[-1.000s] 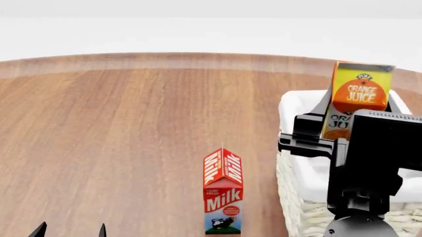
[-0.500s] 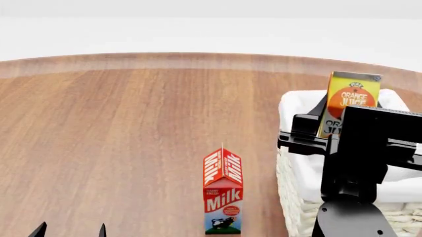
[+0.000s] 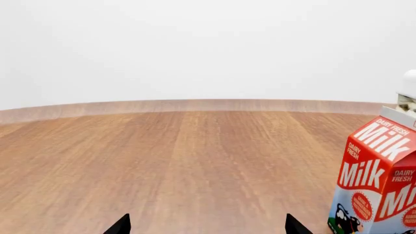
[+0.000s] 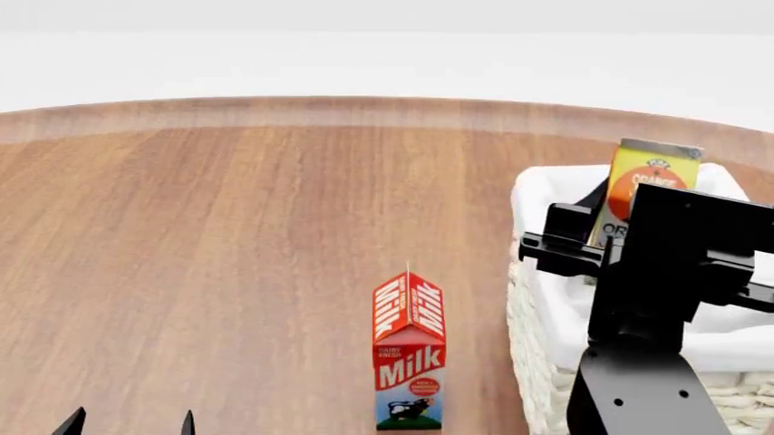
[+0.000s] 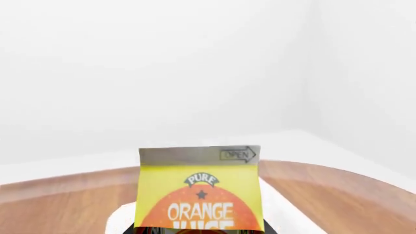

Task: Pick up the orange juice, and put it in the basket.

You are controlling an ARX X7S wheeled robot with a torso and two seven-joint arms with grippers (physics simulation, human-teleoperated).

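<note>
The orange juice [image 4: 651, 186] is a yellow carton with an orange label. It stands upright and is partly sunk into the white wicker basket [image 4: 541, 313] at the right. My right gripper [image 4: 608, 243] is shut on its lower part, above the basket's inside. In the right wrist view the carton [image 5: 200, 195] fills the lower middle, with the white basket liner [image 5: 281, 217] around it and the gripper [image 5: 198, 231] barely showing at the edge. My left gripper [image 4: 130, 424] is open and empty at the near left; in its own view [image 3: 208, 229] only the two tips show.
A red-and-white Milk carton [image 4: 409, 353] stands upright on the round wooden table [image 4: 242, 236], just left of the basket. It also shows in the left wrist view [image 3: 377, 180], with a corner of the basket [image 3: 408, 92] behind it.
My right gripper has come down with the orange juice, which now sits lower, deeper in the basket. The left arm and the Milk carton have not moved.
</note>
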